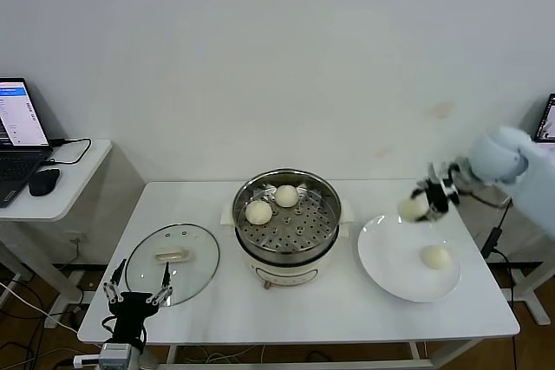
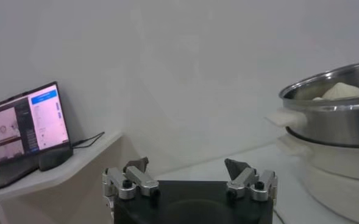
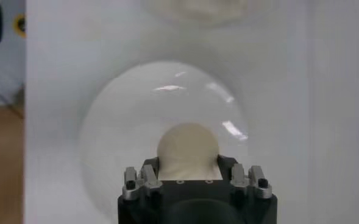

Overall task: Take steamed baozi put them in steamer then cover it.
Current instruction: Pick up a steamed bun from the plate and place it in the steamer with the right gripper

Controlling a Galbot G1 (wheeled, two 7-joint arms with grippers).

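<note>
The steel steamer (image 1: 287, 224) stands mid-table on its cream base with two baozi (image 1: 258, 211) (image 1: 287, 196) on its perforated tray. My right gripper (image 1: 418, 204) is shut on a third baozi (image 1: 409, 209) and holds it above the far left rim of the white plate (image 1: 390, 257). The right wrist view shows this baozi (image 3: 187, 146) between the fingers, over the plate (image 3: 106, 134). A fourth baozi (image 1: 435, 256) lies on the plate. The glass cover (image 1: 172, 263) lies flat on the table left of the steamer. My left gripper (image 1: 137, 288) is open and empty at the table's front left.
A side table (image 1: 65, 192) at the far left holds a laptop (image 1: 19, 127) and a mouse (image 1: 43, 181). The left wrist view shows the steamer (image 2: 331, 115) off to one side and the laptop (image 2: 27, 125). The wall stands close behind the table.
</note>
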